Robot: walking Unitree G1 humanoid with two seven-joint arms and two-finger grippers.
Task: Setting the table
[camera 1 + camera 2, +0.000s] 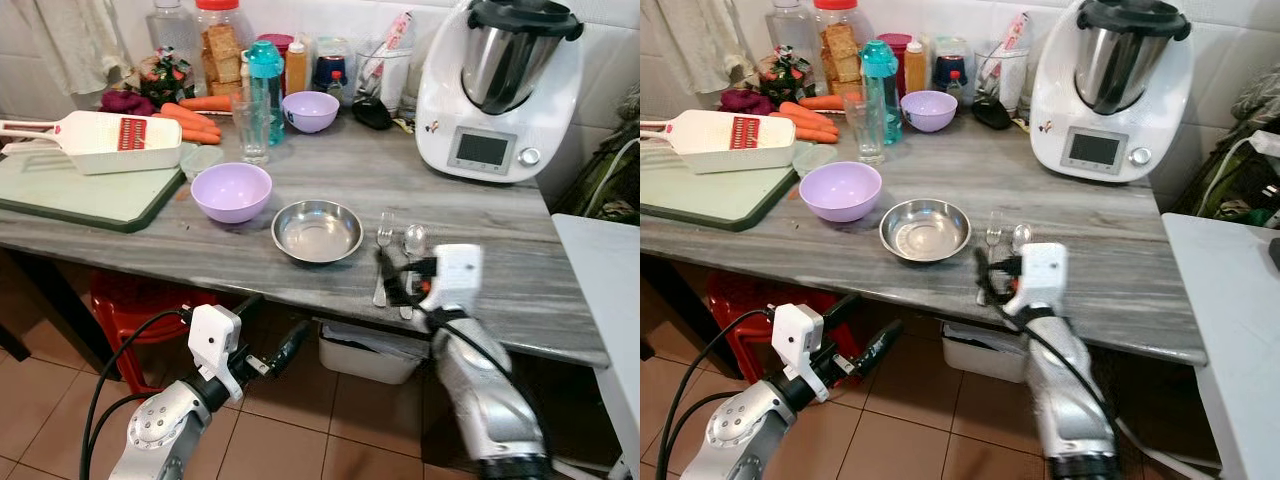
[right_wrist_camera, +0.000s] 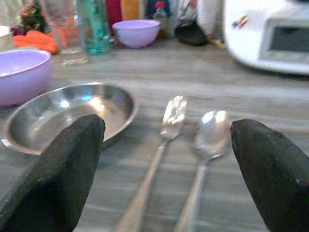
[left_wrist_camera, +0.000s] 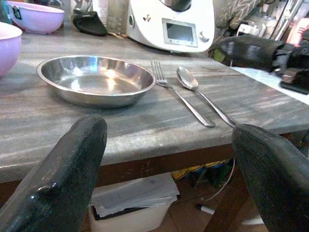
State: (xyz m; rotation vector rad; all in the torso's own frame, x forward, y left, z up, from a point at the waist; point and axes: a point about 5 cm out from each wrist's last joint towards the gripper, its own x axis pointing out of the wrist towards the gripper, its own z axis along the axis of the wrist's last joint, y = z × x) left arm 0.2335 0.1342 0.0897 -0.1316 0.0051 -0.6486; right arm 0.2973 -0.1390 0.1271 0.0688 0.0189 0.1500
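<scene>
Grey counter (image 1: 480, 215): seemingly empty steel bowl (image 1: 317, 231), lilac bowl (image 1: 231, 192).

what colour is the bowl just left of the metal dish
Light purple bowl, beside the metal dish; clearest in the left eye view.

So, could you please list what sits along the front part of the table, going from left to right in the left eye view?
Green cutting board → nearer purple bowl → steel bowl → fork → spoon, with the right gripper at the cutlery handles.
</scene>
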